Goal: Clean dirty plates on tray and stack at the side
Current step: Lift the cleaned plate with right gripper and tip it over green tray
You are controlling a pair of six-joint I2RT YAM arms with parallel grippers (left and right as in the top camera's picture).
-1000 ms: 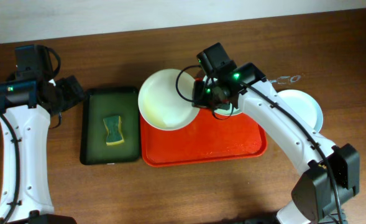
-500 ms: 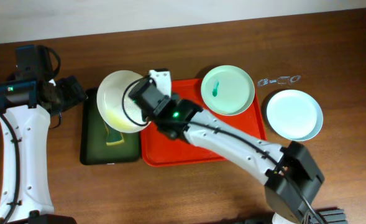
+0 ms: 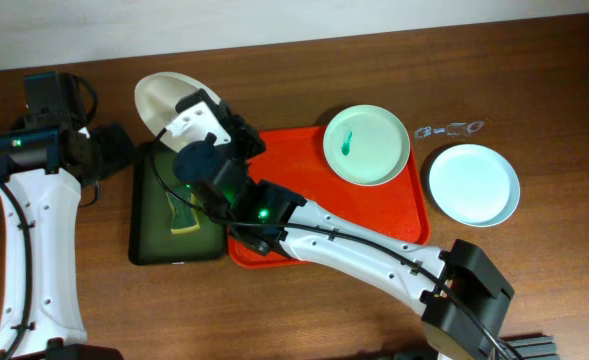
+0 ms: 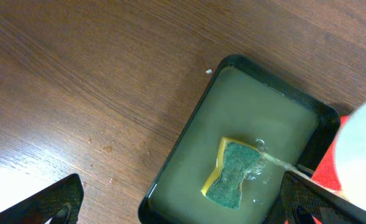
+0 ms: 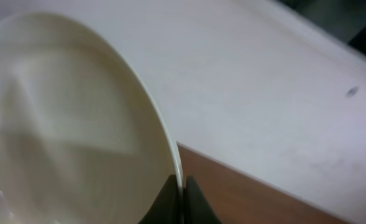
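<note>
My right gripper (image 3: 182, 118) is shut on the rim of a white plate (image 3: 159, 95), which it holds tilted on edge above the far end of the dark green tray (image 3: 144, 215). In the right wrist view its fingertips (image 5: 184, 198) pinch the plate (image 5: 64, 124) at the rim. A thin stream of water (image 4: 277, 162) runs from the plate (image 4: 364, 155) into the green tray. A second plate (image 3: 366, 145) with a green smear lies on the red tray (image 3: 314, 215). The third plate (image 3: 474, 184) rests on the table to the right. My left gripper (image 3: 112, 150) (image 4: 183, 214) hovers open left of the green tray.
The green tray (image 4: 189, 149) holds murky water and a yellow-green sponge (image 4: 232, 175) (image 3: 183, 212). A small clear object (image 3: 452, 128) lies on the table beyond the right plate. My right arm (image 3: 334, 240) stretches across the red tray.
The right arm has swung the held plate left, from over the red tray to the far end of the green tray, and tipped it on edge. The left arm has not moved.
</note>
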